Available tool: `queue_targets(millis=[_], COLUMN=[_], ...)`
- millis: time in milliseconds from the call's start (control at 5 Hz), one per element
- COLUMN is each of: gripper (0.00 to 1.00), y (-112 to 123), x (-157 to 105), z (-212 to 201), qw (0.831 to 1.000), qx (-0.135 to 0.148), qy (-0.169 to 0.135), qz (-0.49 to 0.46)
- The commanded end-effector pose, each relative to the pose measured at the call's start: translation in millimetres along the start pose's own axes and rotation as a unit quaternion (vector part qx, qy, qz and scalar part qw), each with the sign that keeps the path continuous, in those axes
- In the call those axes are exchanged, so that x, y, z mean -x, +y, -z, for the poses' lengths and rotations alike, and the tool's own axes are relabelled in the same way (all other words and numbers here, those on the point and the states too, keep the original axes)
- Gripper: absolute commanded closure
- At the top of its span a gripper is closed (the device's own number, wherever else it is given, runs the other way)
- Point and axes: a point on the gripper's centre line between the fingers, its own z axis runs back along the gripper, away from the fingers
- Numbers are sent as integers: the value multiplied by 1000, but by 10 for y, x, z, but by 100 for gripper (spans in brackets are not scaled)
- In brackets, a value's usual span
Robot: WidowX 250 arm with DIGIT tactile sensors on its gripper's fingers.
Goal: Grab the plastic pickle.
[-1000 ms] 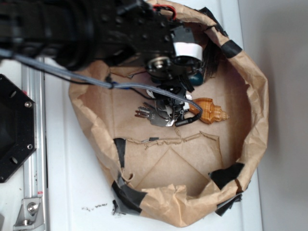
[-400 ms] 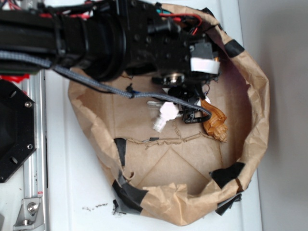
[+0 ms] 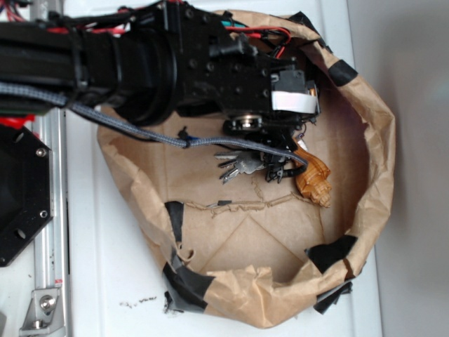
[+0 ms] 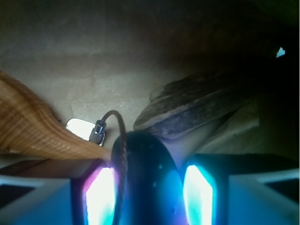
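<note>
While the wrist view looks down between the two glowing fingers (image 4: 199, 192), the plastic pickle (image 4: 145, 178) fills the gap between them, its dark glossy rounded end standing up from the bottom edge of the picture. Both lit pads sit right beside its flanks, so the gripper (image 4: 149, 194) appears clamped on it, though exact contact is hard to judge in the glare. In the exterior view the pickle is hidden under the arm's head.

A thin dark cable (image 4: 115, 136) loops over the pickle's left side, ending in a small metal plug near a shiny metal piece (image 4: 79, 127). To the left, the ridged orange-brown seashell (image 4: 33, 126) lies just beside the left finger. Beyond the pickle, up and to the right, the dark feather (image 4: 197, 110) lies slanted on the paper floor.

From outside, the black arm (image 3: 140, 56) reaches in from the left over the rim of the crumpled brown paper bag (image 3: 379, 161) patched with black tape. Its head hangs low over the bag's floor, with the seashell (image 3: 313, 177) just right of it and a bunch of keys (image 3: 238, 166) just left.
</note>
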Motion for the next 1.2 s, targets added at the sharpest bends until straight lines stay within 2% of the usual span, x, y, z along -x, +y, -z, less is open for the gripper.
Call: queue_targets(millis=[0, 200, 400, 600, 1000], gripper=[100, 100, 100, 100, 100], y=[-57, -88, -192, -274, -371], x=[89, 67, 83, 144, 158], z=[-67, -465, -1010, -1419, -1370], qw=[1000, 1000, 998, 995, 996], qx=[-4, 7, 47, 75, 65], qy=[-3, -17, -19, -25, -15], qz=[10, -8, -40, -56, -53])
